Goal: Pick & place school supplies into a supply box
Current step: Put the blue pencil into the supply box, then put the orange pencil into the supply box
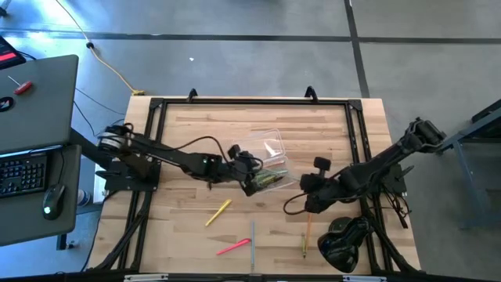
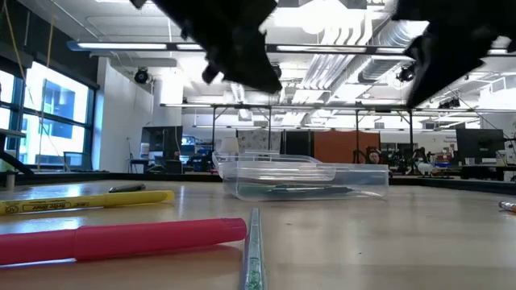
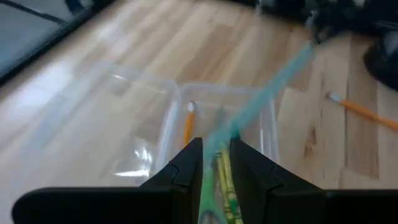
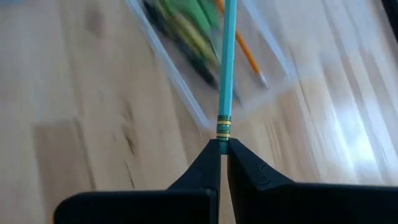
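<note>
The clear supply box (image 1: pixel 268 160) stands mid-table with its lid open, flat on its bottom in the low view (image 2: pixel 306 182). Inside lie green and yellow supplies (image 4: pixel 186 28) and an orange pencil (image 3: pixel 188 124). My right gripper (image 4: pixel 222 144), just right of the box (image 1: pixel 304 188), is shut on a light blue pencil (image 4: pixel 227 62) that reaches over the box toward my left gripper (image 3: pixel 267 93). My left gripper (image 3: pixel 216 162) hovers above the box's near left end (image 1: pixel 252 182). Its fingers stand apart and the box's contents show through the gap. My right gripper pinches the light blue pencil between its two fingertips at the eraser end, just behind the green and yellow band (image 4: pixel 223 128). The pencil sticks straight out ahead of the fingers, in line with them. It is lifted clear and slants down over the open box.
On the near part of the table lie a yellow pen (image 1: pixel 218 212), a pink pen (image 1: pixel 233 247), a thin pale stick (image 1: pixel 252 235) and an orange pencil (image 1: pixel 305 235). A bulky black object (image 1: pixel 344 243) sits at the near right. A black frame (image 1: pixel 250 102) borders the table.
</note>
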`<state>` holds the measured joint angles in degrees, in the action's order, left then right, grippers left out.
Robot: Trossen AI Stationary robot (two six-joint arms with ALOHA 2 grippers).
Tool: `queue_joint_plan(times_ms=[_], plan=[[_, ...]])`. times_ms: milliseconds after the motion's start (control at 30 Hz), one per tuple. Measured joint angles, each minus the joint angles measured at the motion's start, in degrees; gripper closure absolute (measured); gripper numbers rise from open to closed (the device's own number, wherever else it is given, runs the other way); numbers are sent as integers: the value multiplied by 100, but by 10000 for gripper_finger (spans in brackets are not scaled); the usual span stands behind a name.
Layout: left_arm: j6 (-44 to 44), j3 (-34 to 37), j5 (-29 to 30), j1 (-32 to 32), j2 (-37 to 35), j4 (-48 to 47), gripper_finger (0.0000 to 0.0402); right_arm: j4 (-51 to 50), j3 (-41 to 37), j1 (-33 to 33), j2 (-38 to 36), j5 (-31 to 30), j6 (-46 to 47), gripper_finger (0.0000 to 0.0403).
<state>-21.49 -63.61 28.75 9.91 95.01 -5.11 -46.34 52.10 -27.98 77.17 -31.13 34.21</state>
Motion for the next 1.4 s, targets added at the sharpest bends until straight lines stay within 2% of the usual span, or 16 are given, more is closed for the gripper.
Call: queue_joint_plan(times_ms=[233, 300, 367, 433, 567, 767, 967, 1167, 1400], plan=[[-202, 11, 746, 27, -753, -1016, 289, 1469, -55, 494, 117, 593, -1691, 402], [-266, -35, 898, 27, -884, -993, 289, 1653, -55, 656, 129, 856, -2051, 402], [-358, 12, 978, 27, -1097, -1434, 289, 1803, -55, 874, 225, 1112, -2358, 403], [-436, -31, 997, 25, -1188, -1313, 289, 1836, -53, 1043, 265, 1326, -2557, 403], [-594, -14, 964, 25, -1258, -1508, 289, 1632, -53, 1375, 453, 1470, -2677, 403], [-731, -11, 900, 25, -1223, -1661, 289, 913, -55, 1715, 717, 1293, -2678, 403], [-733, -10, 918, 25, -1221, -1639, 289, 974, -55, 1901, 985, 1817, -2676, 403], [-733, -10, 925, 25, -1221, -1649, 289, 1264, -55, 1965, 1230, 1689, -2679, 396], [-735, -10, 923, 25, -1221, -1653, 289, 1376, -55, 2053, 1258, 1653, -2681, 360]])
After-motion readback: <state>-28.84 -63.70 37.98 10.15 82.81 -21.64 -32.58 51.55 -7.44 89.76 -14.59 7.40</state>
